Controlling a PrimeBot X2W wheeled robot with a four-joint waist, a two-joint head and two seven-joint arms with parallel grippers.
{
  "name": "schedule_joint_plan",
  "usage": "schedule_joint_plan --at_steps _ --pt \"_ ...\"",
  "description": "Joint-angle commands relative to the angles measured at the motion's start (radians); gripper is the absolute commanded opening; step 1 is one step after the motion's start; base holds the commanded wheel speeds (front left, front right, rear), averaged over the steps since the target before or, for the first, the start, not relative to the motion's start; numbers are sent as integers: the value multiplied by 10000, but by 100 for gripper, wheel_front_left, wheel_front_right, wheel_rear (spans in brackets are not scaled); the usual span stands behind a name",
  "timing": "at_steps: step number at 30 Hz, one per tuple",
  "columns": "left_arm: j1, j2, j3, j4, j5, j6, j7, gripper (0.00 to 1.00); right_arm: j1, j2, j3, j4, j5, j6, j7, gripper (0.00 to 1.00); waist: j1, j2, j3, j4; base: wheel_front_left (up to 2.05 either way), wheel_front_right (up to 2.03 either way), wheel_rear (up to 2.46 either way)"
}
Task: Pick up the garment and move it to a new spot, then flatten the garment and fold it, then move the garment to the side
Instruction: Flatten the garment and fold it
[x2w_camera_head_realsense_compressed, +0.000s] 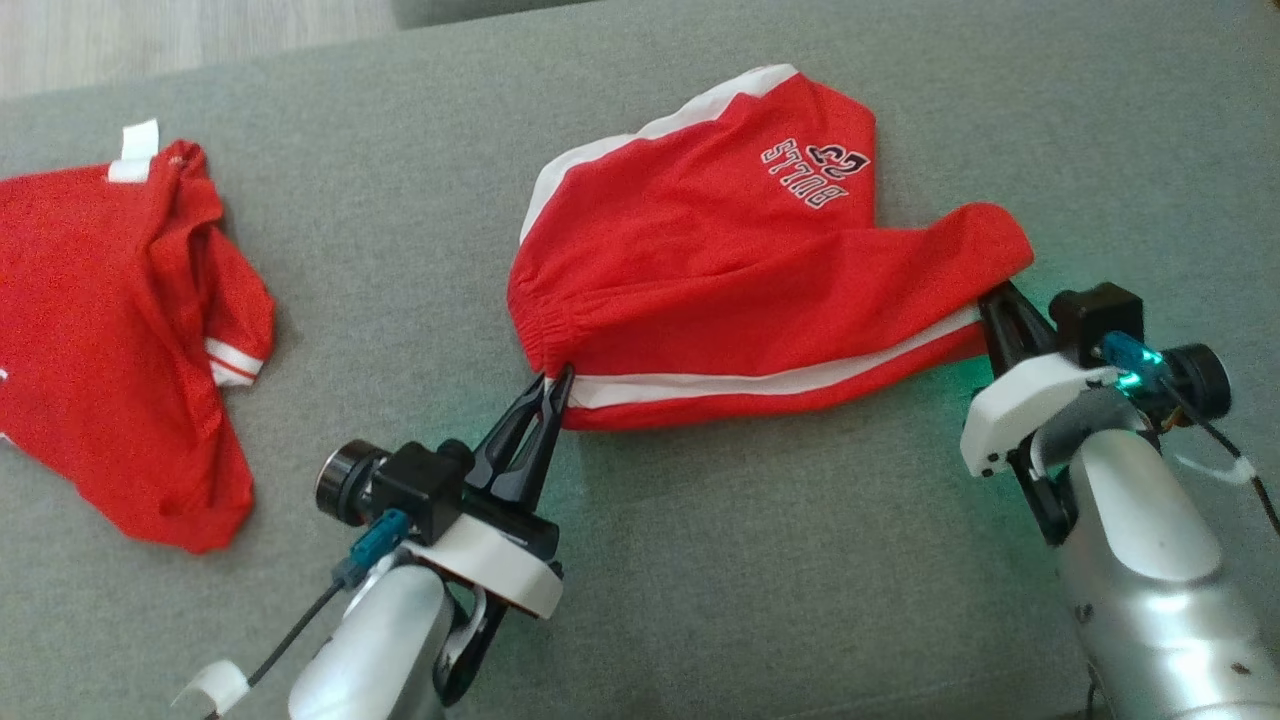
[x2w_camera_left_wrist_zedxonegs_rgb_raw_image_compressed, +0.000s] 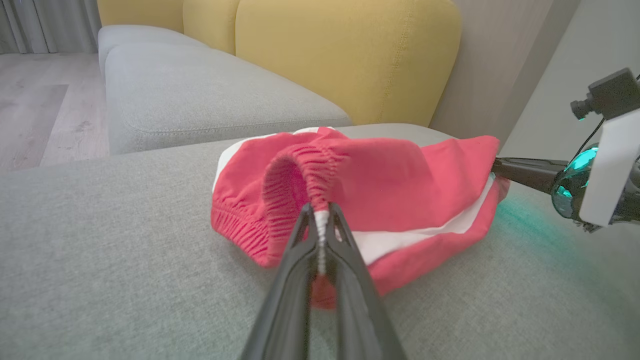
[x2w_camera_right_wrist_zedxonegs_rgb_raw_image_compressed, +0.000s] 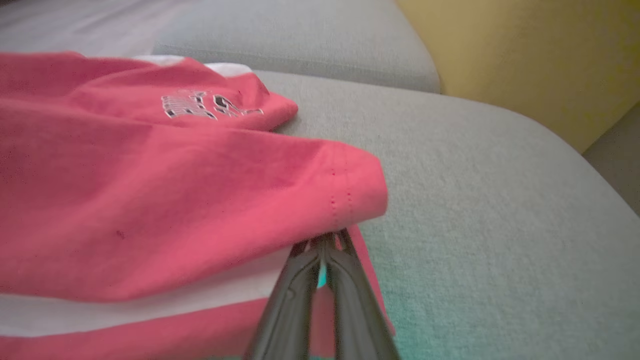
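A crumpled red jersey (x2w_camera_head_realsense_compressed: 110, 340) lies on the grey sofa seat (x2w_camera_head_realsense_compressed: 700, 560), yellow back cushions (x2w_camera_left_wrist_zedxonegs_rgb_raw_image_compressed: 345, 55) behind, wooden floor (x2w_camera_left_wrist_zedxonegs_rgb_raw_image_compressed: 45, 115) beyond

The right tool (x2w_camera_right_wrist_zedxonegs_rgb_raw_image_compressed: 325, 243), fingers together, pinches the edge of red white-striped cotton shorts (x2w_camera_right_wrist_zedxonegs_rgb_raw_image_compressed: 175, 210) lying on a grey fabric cushion (x2w_camera_right_wrist_zedxonegs_rgb_raw_image_compressed: 490, 200).

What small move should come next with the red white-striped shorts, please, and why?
Probably lift slightly and pull outward: the left gripper is shut on the elastic waistband and the right gripper on a leg hem, yet the red white-striped shorts lie bunched on the grey cushion.
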Motion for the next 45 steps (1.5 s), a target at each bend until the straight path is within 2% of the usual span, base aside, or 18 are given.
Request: schedule_joint_plan --at_steps 1,6,16,19,25,35,40,45 --pt "-81 40 404 -312 -33 17 -95 0 205 -116 228 -549 171 -7 -241 0 0 0 -144 -55 0 0 0" --pt "94 38 706 -546 -60 67 -95 0 838 -253 451 -1902 840 -7 -633 0 0 0 -453 -161 0 0 0" --pt "399 203 1312 -1135 51 169 -95 0 2337 -719 651 -5883 2636 -7 -1222 0 0 0 -874 -252 0 0 0" --pt "501 225 1459 -1335 95 189 -95 0 2758 -826 705 -6728 2893 -7 -1292 0 0 0 -995 -226 0 0 0" --pt "679 209 1540 -1670 261 174 -95 0 3250 -1057 947 -7595 3082 -7 -1327 0 0 0 -1224 -101 0 0 0" --pt "1152 243 1810 -2434 467 264 -95 0 3769 -1198 995 -8349 3087 -7 -1334 0 0 0 -1590 141 0 0 0" --pt "1467 630 1981 -3457 677 361 -95 0 4091 -1092 706 -9383 2919 -7 -1334 0 0 0 -1596 225 0 0 0" --pt "637 1216 2126 -4893 733 244 514 0 3707 -1087 377 -10042 2748 -7 -1320 0 0 0 -1312 308 0 0 0"
